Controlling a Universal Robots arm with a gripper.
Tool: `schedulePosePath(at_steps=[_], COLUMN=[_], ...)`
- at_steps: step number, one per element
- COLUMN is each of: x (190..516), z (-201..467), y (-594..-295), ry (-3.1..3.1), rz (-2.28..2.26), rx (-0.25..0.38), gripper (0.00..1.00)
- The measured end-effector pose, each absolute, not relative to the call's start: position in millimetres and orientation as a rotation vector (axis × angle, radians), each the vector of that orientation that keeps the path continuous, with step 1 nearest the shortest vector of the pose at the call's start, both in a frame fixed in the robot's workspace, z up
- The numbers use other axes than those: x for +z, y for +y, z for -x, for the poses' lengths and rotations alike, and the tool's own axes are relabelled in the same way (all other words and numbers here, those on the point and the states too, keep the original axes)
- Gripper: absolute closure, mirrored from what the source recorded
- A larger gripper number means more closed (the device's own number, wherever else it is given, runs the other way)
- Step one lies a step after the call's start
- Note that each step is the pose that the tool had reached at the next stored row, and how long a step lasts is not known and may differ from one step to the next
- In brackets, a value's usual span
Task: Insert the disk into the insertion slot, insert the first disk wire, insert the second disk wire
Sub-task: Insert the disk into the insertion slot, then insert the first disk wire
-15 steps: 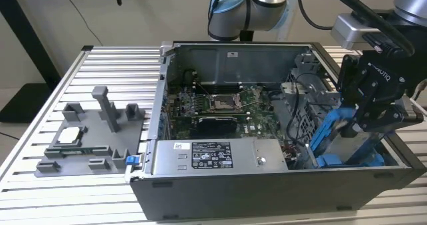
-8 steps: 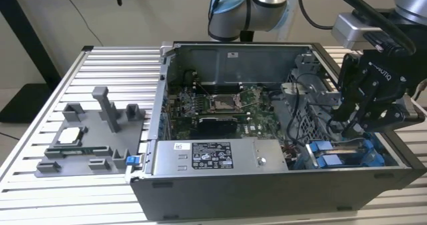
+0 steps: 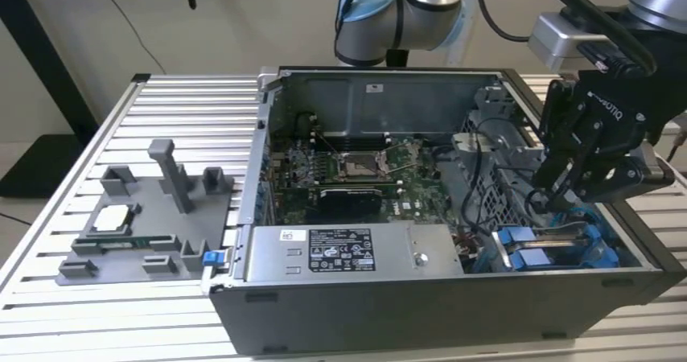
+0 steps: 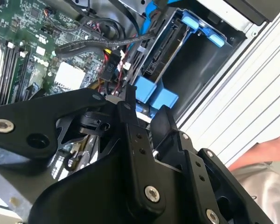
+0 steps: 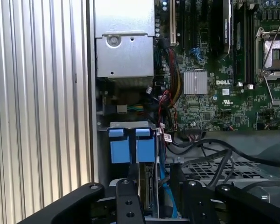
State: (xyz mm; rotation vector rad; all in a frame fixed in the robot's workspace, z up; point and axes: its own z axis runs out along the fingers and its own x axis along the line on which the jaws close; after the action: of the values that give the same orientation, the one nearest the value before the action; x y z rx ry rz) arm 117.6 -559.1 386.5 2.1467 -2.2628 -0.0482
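Exterior view: the gripper point(image 3: 564, 193) hung over the insertion slot point(image 3: 553, 248), at four o'clock in the case point(image 3: 429, 314). Second wrist view: the disk point(image 4: 162, 46) sat inside. First wrist view: fingers point(image 5: 129, 186) stood apart, empty. Best to descend squarely, clear of loose cables point(image 5: 196, 139).

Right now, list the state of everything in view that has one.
computer case: open, side panel off.
disk: standing on edge in the insertion slot.
gripper: open, just above the disk, holding nothing.
black cable: appears unplugged, end lying beside the disk.
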Motion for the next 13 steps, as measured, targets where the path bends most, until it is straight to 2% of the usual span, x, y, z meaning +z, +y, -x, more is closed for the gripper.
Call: schedulePosePath(at_steps=[6, 13], x=[386.6, 386.6], z=[-117.5, -117.5], y=[-554.3, -554.0], ry=[-2.275, -2.331], rz=[-2.159, -2.216], rx=[-0.053, -0.107], gripper=[0.00, 0.00])
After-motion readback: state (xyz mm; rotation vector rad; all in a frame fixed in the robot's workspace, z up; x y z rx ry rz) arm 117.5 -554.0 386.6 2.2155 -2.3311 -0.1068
